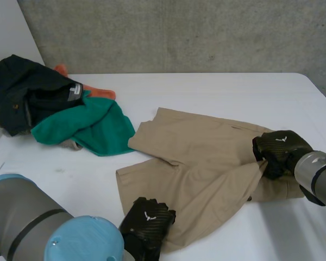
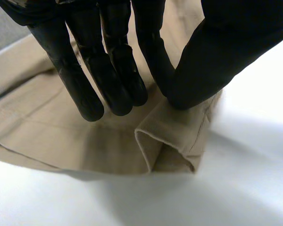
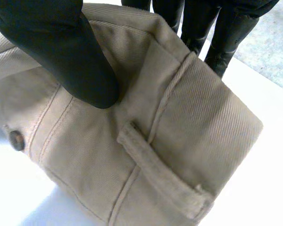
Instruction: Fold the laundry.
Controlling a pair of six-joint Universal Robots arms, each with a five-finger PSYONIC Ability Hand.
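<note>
The tan shorts [image 1: 201, 163] lie mostly flat on the white counter [image 1: 217, 92], towards its right side, with the legs running towards the robot's left. Almost touching them, at the far left corner sits a heap of a black garment [image 1: 27, 92], a teal cloth [image 1: 92, 125] and an orange piece [image 1: 100, 91]. The left hand [image 1: 148, 222] is at the near corner of a leg. In its wrist view the thumb and the nearest finger close on a small raised fold of the leg hem [image 2: 174, 141], and the other fingers reach straight over the cloth. The right hand [image 1: 277, 149] is at the waistband [image 3: 179, 94] on the shorts' right edge. There the thumb presses on top and the fingers go behind, so a doubled piece of waistband with its belt loop [image 3: 155, 165] is pinched between them, near the button [image 3: 16, 140]. With both ends held, this looks like the grasp before the first fold, and the pile is not yet started. The next move likely calls for lifting both ends together and carrying them across to the far edge, with even tension so the cloth does not bunch. The left pinch looks shallow and could slip.
</note>
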